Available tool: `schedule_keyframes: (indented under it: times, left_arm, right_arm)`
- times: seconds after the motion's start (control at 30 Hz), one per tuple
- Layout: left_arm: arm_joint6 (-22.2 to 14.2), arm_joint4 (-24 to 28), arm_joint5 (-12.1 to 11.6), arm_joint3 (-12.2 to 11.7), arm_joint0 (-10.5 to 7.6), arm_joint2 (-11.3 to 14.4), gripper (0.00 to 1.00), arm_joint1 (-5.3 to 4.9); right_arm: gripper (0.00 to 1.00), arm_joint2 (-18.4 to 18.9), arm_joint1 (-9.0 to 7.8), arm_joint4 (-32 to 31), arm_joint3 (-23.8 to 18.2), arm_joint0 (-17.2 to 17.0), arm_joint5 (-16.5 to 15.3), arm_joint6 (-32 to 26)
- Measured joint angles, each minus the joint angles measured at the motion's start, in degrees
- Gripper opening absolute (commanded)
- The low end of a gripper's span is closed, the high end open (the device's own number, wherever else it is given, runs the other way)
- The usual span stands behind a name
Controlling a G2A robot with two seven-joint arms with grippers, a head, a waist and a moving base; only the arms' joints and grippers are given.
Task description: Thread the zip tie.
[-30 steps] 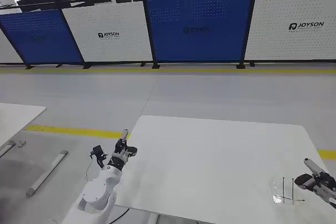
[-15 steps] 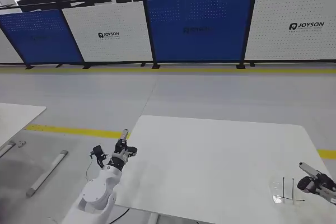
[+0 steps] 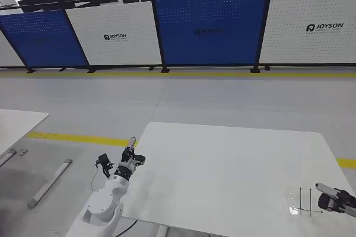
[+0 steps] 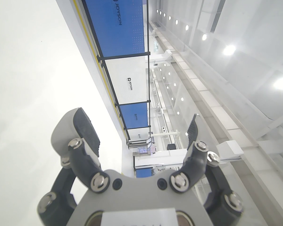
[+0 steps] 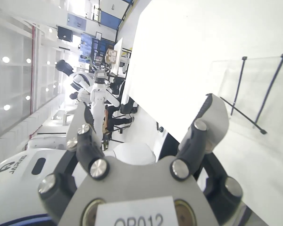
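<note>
Three thin black zip ties (image 3: pixel 305 200) lie on a clear flat sheet (image 3: pixel 293 203) near the white table's front right corner. Two of them (image 5: pixel 238 84) (image 5: pixel 270 89) lie roughly side by side, and the third zip tie (image 5: pixel 244 116) lies across their ends. My right gripper (image 3: pixel 322 191) hangs just right of the sheet, level with the ties; in the right wrist view the right gripper (image 5: pixel 148 110) is open and holds nothing. At the table's left edge, far from the ties, my left gripper (image 3: pixel 130 146) points away from me. The left gripper (image 4: pixel 139 128) is open with nothing in it.
The white table (image 3: pixel 225 172) carries nothing else between the two arms. Grey floor with a yellow line (image 3: pixel 77 138) lies beyond it, then blue and white panel walls (image 3: pixel 207 29). Another white table (image 3: pixel 12 127) stands off to the left.
My right gripper has moved toward the table's front edge and a little left, closer to the zip ties. The left arm has stayed where it was.
</note>
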State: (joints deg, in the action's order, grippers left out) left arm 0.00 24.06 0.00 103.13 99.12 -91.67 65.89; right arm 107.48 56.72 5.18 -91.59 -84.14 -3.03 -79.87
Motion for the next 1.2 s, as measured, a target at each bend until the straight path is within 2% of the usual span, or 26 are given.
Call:
schedule_keyframes:
  times: [0.07,0.13,0.8,1.0,1.2]
  left_arm:
    - [0.00,0.00,0.00,0.00,0.00,0.00,1.00,0.00]
    - [0.00,0.00,0.00,0.00,0.00,0.00,1.00,0.00]
    - [0.00,0.00,0.00,0.00,0.00,0.00,1.00,0.00]
    - [0.00,0.00,0.00,0.00,0.00,0.00,1.00,0.00]
    - [0.00,0.00,0.00,0.00,0.00,0.00,1.00,0.00]
  right_arm:
    - [1.00,-2.89,-1.24,-2.94,0.70,0.71,-0.22,0.21]
    - [1.00,-4.68,-2.10,-3.19,2.28,2.18,0.84,0.24]
    - [1.00,-5.14,-2.19,-2.93,2.04,1.91,0.46,0.23]
    - [1.00,-4.77,-4.58,-3.14,5.45,3.49,2.07,0.23]
    - [1.00,-3.84,-8.91,0.81,7.64,2.97,-0.89,0.23]
